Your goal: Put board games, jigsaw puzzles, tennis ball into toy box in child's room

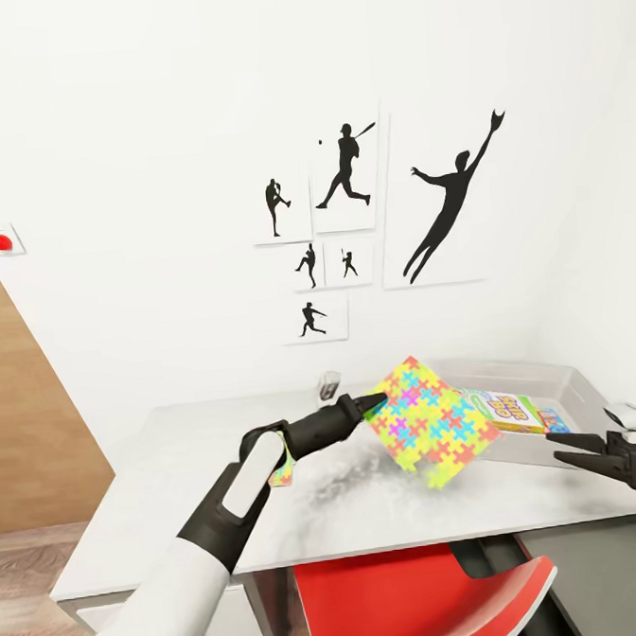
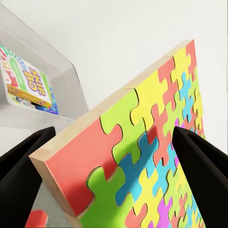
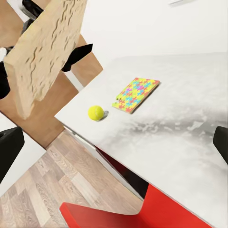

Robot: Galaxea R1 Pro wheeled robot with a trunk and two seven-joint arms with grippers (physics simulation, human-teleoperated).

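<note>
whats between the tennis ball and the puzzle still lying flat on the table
Nothing: in the right wrist view, only bare grey table separates the tennis ball from the flat jigsaw puzzle.

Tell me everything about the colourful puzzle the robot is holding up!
The jigsaw puzzle is a flat square board with a wooden-looking edge and plain back. Its face is interlocking pieces in red, yellow, green, blue and purple. The left tool pinches it near one corner, fingers on both sides, so it hangs tilted in the air above the table, beside the toy box. Nothing else touches it.
</note>
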